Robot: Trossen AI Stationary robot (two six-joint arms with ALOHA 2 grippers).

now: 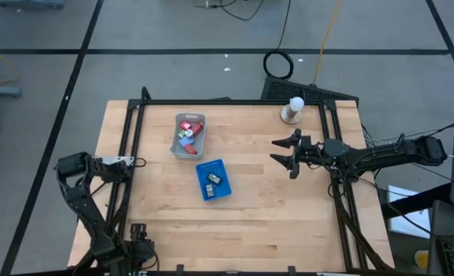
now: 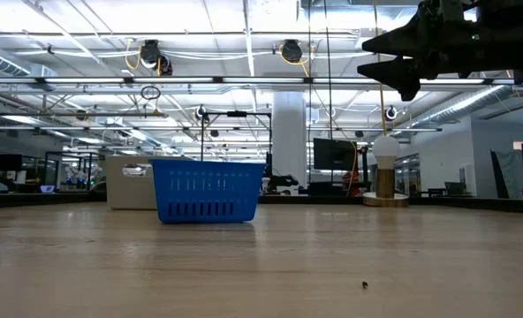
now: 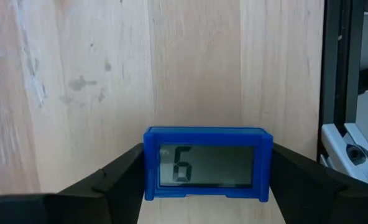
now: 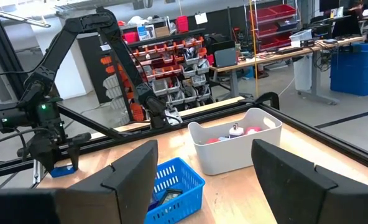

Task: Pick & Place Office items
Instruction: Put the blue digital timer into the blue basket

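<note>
Blue counter (image 3: 207,164) sits between my left gripper's (image 3: 206,186) fingers, both touching its sides; right gripper (image 1: 288,152) hangs spread, holding nothing.

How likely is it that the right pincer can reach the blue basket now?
Probably yes. The right pincer hovers open above bare table, right of the blue basket, with nothing between them; the left pincer is away at the table's left edge.

Left gripper (image 3: 206,186) clamped (right gripper (image 1: 287,152) open)
</note>
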